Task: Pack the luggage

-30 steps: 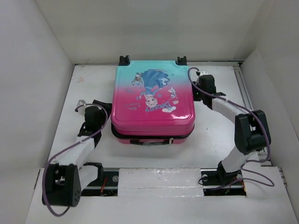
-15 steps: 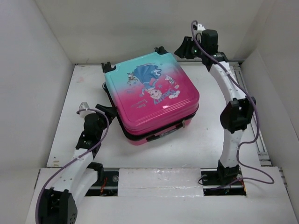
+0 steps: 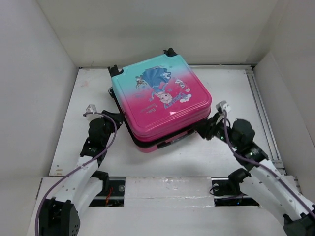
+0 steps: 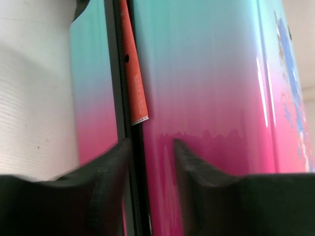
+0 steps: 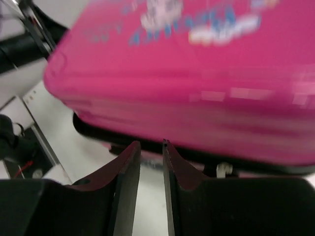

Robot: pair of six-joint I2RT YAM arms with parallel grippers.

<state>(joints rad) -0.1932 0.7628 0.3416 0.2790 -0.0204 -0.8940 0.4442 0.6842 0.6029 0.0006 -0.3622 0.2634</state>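
Note:
The luggage (image 3: 162,101) lies flat in mid-table, turned at an angle, lid up, with a black zipper seam showing along its near edge. Its teal end with black wheels (image 3: 114,70) points to the back. My left gripper (image 3: 117,118) is against its left side. In the left wrist view the gripper (image 4: 151,142) is open, with the fingers straddling the zipper seam of the shell (image 4: 206,98) below an orange-red tab (image 4: 134,73). My right gripper (image 3: 204,129) is at the near right corner. In its wrist view the gripper (image 5: 151,143) has a narrow empty gap, just below the pink lid (image 5: 197,64).
White walls close in the table on the left, back and right. A metal rail (image 3: 261,108) runs along the right edge. A white taped strip (image 3: 167,188) lies between the arm bases at the near edge.
The luggage has turned counterclockwise from square. My right arm went up to the back right, then came to the near right corner. The left arm has barely moved.

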